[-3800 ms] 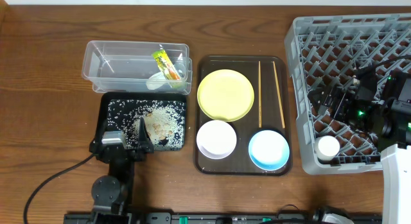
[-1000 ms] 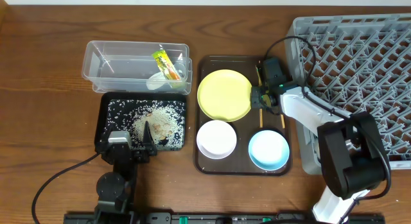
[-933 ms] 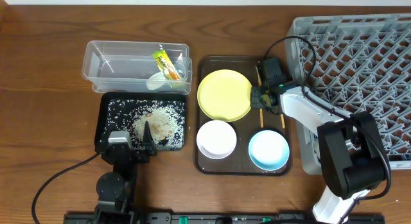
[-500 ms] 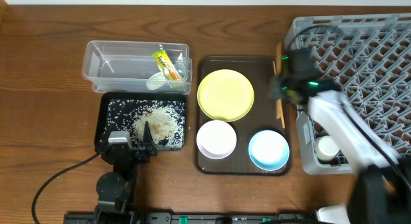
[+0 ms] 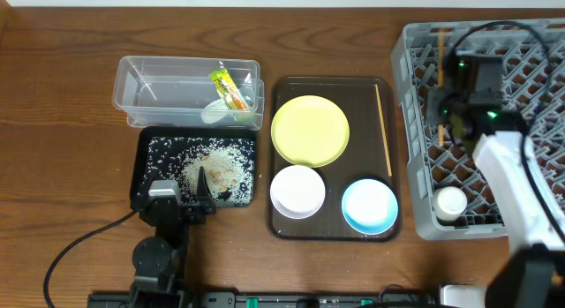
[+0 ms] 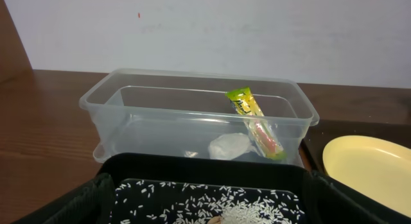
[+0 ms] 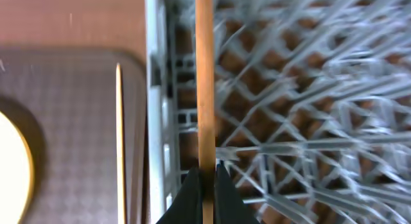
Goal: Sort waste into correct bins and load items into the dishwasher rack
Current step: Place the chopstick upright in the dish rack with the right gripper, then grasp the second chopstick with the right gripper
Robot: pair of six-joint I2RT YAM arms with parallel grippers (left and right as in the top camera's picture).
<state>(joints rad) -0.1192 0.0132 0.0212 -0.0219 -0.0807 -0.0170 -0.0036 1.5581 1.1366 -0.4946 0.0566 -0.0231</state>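
— Two chopsticks, seen from overhead: where are they?
— The held chopstick (image 5: 440, 61) points away over the left side of the grey rack (image 5: 530, 43), pinched near its near end by the right gripper (image 5: 442, 114); the second chopstick (image 5: 383, 127) lies on the brown tray (image 5: 364, 123), right of the yellow plate (image 5: 310, 130); the white bowl (image 5: 297, 191) and blue bowl (image 5: 370, 205) sit on the tray's near half; the white cup (image 5: 451, 202) is in the rack's near left corner.
— And the waste?
— The snack wrapper (image 5: 228, 87) and white scrap (image 5: 214, 111) are in the clear tub (image 5: 168, 89); the rice (image 5: 221, 167) is strewn in the black tray (image 5: 138, 167) just in front of the tub; the left gripper (image 5: 177, 195) sits at that tray's near edge, jaws apart, on nothing.
— The left wrist view?
— Rice on the black tray at the bottom; behind it the tub, the wrapper leaning at its right end, the scrap beside it; the plate's rim at the right.
— The right wrist view?
— Fingertips clamped tight on the held chopstick, which runs straight up the frame beside the rack's left wall; the second chopstick lies on the brown tray to the left; the rack is blurred.
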